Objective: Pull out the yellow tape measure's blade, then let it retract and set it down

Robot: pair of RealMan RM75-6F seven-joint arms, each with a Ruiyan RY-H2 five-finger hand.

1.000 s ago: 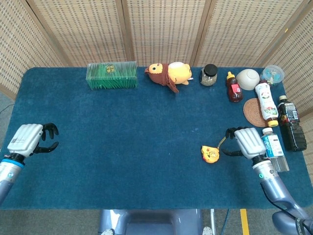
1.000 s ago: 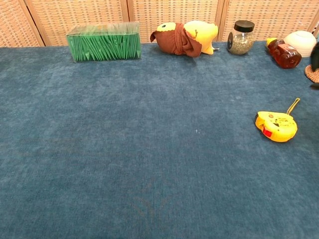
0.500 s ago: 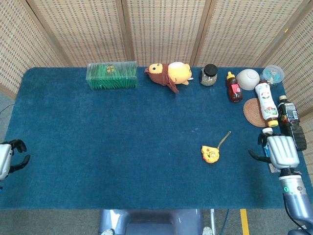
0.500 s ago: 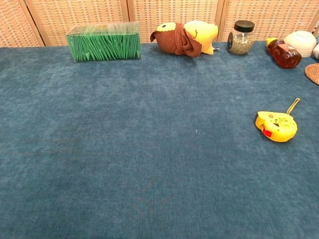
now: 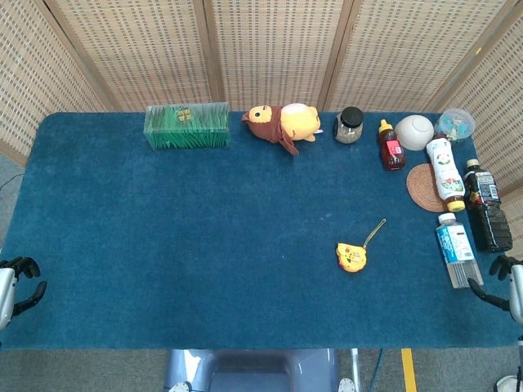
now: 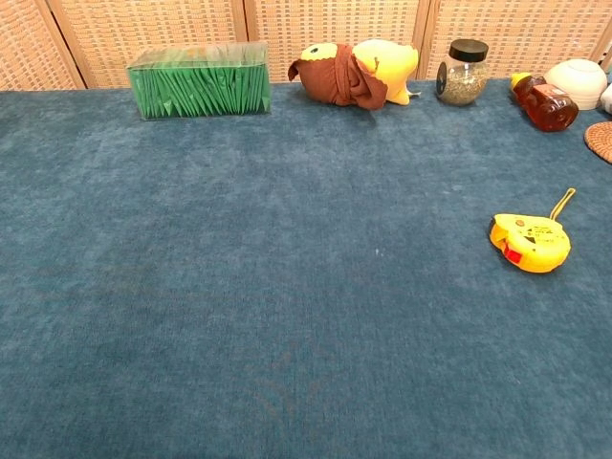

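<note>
Yellow tape measure (image 5: pixel 351 257) lies flat on the blue table (image 5: pixel 204 220), right of centre and toward the near side, nothing touching it. Its thin yellow wrist strap (image 5: pixel 375 230) trails away to the far right. Chest view shows a red patch on the case's near left face.

Left hand (image 5: pixel 15 279) sits at the near left edge of the table, only partly in frame; dark fingers spread apart, nothing in them. Right hand (image 5: pixel 508 287) sits at the near right edge, mostly cut off by the frame; its dark fingers are spread apart, nothing in them. Both hands are well apart from the tape measure. Neither shows in the chest view.

Far row, left to right: clear box of green items (image 5: pixel 186 126), plush duck toy (image 5: pixel 282 122), dark-lidded jar (image 5: pixel 349 125), amber bottle with red label (image 5: pixel 391 145), white bowl (image 5: pixel 414 131).

Right edge: woven coaster (image 5: pixel 422 189), white bottle with yellow cap (image 5: pixel 444 173), dark bottle (image 5: pixel 487 214), clear water bottle (image 5: pixel 456 249) lying down.
</note>
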